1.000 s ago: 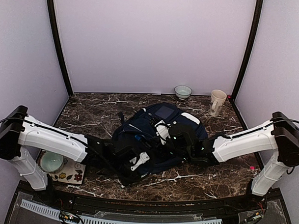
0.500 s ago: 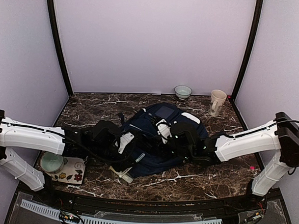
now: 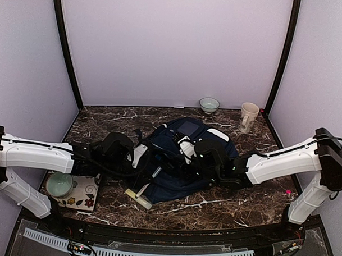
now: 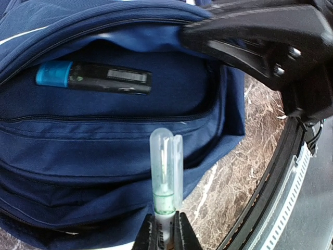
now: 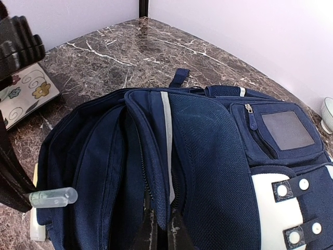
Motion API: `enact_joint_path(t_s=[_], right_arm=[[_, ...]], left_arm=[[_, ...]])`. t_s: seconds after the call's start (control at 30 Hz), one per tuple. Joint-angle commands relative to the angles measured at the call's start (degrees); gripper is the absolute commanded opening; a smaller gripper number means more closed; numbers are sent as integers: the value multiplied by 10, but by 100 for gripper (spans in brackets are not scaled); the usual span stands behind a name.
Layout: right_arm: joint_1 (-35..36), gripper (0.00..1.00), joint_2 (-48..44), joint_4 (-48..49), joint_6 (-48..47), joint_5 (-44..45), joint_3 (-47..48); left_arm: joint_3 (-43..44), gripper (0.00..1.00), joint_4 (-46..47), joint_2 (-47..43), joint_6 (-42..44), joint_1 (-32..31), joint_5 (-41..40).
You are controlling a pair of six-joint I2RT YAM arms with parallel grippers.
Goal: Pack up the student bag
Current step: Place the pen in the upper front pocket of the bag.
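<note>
The navy student bag (image 3: 170, 187) lies at the table's middle, its white patch (image 5: 283, 208) at the right. My right gripper (image 5: 162, 229) is shut on the edge of the bag's flap and holds a compartment open; it sits over the bag in the top view (image 3: 180, 161). My left gripper (image 4: 166, 234) is shut on a pen with a clear cap and green tip (image 4: 166, 172), which points at the open compartment. A black marker with a blue cap (image 4: 93, 78) lies inside that compartment. The pen also shows in the right wrist view (image 5: 52, 198).
A pale flat stick-like object (image 3: 137, 197) lies on the table in front of the bag. A green bowl (image 3: 59, 185) sits on a floral tile (image 3: 83, 198) at the front left. A small bowl (image 3: 209, 104) and a mug (image 3: 248, 116) stand at the back right.
My left arm has drawn back to the left from over the bag's front, with the pen in its jaws. The pale object in front of the bag has come into view. The right arm has barely moved.
</note>
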Motion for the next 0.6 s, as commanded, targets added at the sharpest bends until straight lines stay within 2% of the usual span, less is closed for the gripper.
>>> enact_joint_path(t_s=[0.0,0.23,0.57], right_arm=[[-6,0,-16,8,-9,19,16],[-6,0,-14,9,-8,11,17],[-5,0,-18,14,-8,-6,17]], left_arm=[[5,0,24,7,-22,19,17],[7,0,56,23,-44,36,37],[46,0,54,80,-76,60,49]])
